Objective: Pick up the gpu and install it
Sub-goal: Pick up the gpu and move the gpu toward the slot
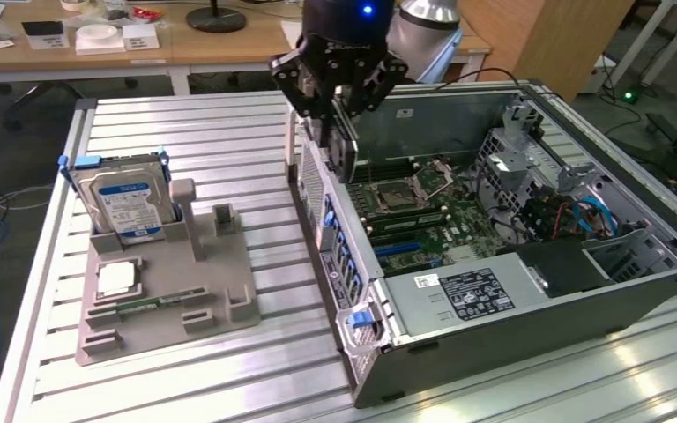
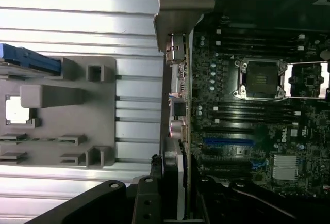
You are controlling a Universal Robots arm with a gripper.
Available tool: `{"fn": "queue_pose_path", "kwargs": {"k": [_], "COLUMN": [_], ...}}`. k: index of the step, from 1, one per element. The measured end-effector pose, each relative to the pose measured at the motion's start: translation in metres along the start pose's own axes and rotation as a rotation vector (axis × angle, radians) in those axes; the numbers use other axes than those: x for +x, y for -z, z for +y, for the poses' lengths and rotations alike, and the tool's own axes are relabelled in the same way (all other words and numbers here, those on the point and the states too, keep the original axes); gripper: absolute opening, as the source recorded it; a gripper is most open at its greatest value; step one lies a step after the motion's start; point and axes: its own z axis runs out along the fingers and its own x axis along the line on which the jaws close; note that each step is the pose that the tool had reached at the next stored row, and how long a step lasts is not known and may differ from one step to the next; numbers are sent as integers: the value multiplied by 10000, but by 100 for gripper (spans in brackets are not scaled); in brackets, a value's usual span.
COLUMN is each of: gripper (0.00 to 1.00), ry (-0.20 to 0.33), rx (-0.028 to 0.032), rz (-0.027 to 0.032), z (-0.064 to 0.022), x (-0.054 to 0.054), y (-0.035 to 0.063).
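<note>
The black multi-fingered gripper [image 1: 338, 106] is clenching its fingers [image 1: 306, 88] on the gpu [image 1: 341, 150], a thin flat card with a dark face and a pale metal end bracket, and is holding it upright on edge. The card is hanging just inside the rear wall of the open grey computer case [image 1: 527, 291], over the back edge of the green motherboard [image 1: 421, 225]; whether it is touching the board cannot be told. In the wrist view the gpu [image 2: 180, 172] is showing edge-on, running along that wall beside the blue slot [image 2: 227, 142]. The case is lying on its side by the slatted aluminium bench's [image 1: 197, 123] edge at the exterior view's right. Near the opposite edge a grey moulded holder tray [image 1: 215, 282] is resting, with a silver hard drive with a blue-white label [image 1: 127, 204] standing in it
</note>
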Motion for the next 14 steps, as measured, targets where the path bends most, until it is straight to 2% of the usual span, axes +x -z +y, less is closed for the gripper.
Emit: {"fn": "queue_pose_path", "kwargs": {"k": [14], "gripper": [29], "ry": [2], "rx": [1], "rz": [1], "z": [-18], "x": [-637], "y": [-3]}}
